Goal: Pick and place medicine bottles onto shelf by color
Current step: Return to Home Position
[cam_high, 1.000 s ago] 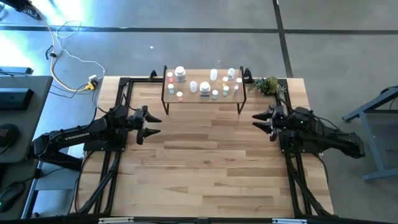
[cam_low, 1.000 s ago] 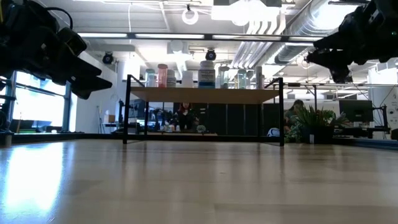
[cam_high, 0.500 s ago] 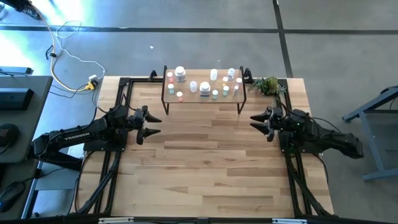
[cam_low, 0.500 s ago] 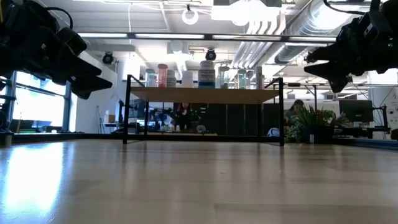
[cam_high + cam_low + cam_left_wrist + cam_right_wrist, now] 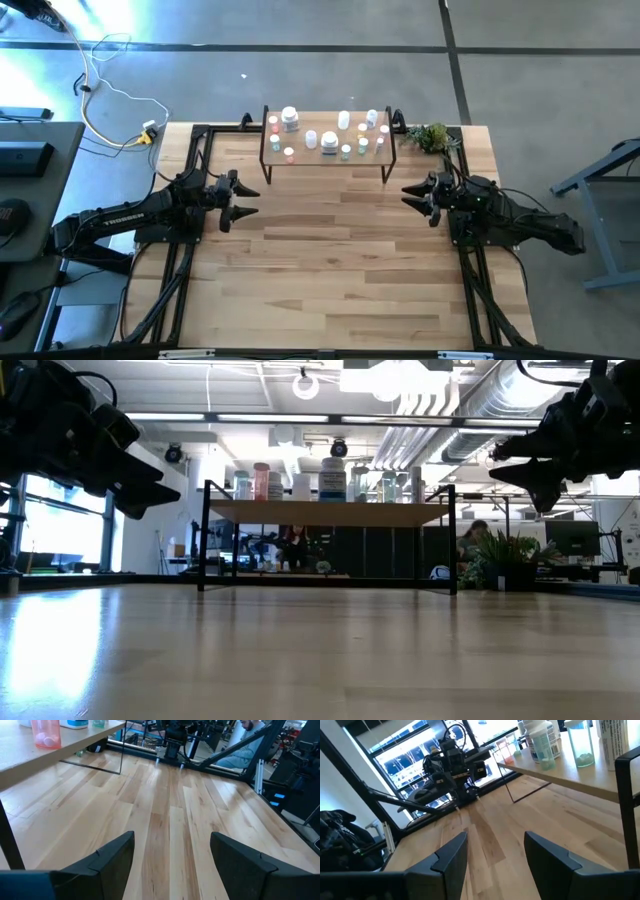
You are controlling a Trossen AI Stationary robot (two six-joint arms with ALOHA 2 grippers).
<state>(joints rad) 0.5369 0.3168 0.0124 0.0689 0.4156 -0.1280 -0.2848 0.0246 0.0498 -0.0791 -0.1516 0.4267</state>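
The shelf (image 5: 327,160), a small light-wood board on thin black legs, stands on its legs at the table's far middle. Several medicine bottles (image 5: 329,140) stand upright on it, white with pink, green or blue parts; they also show in the low view (image 5: 333,478). My left gripper (image 5: 247,200) hovers open over the table's left side, nothing between its fingers (image 5: 172,855). My right gripper (image 5: 410,195) hovers open over the right side, also empty (image 5: 495,851). Both point toward the table's middle, short of the shelf.
A small green plant (image 5: 432,137) sits at the far right corner beside the shelf. Black frame rails (image 5: 190,170) run along the table's left and right sides. Bare wooden tabletop (image 5: 330,260) stretches from the shelf to the near edge.
My right gripper has sunk a little and shifted slightly toward the table's middle, rolling a bit about its own axis; it stays open. The left arm and the bottles have kept still.
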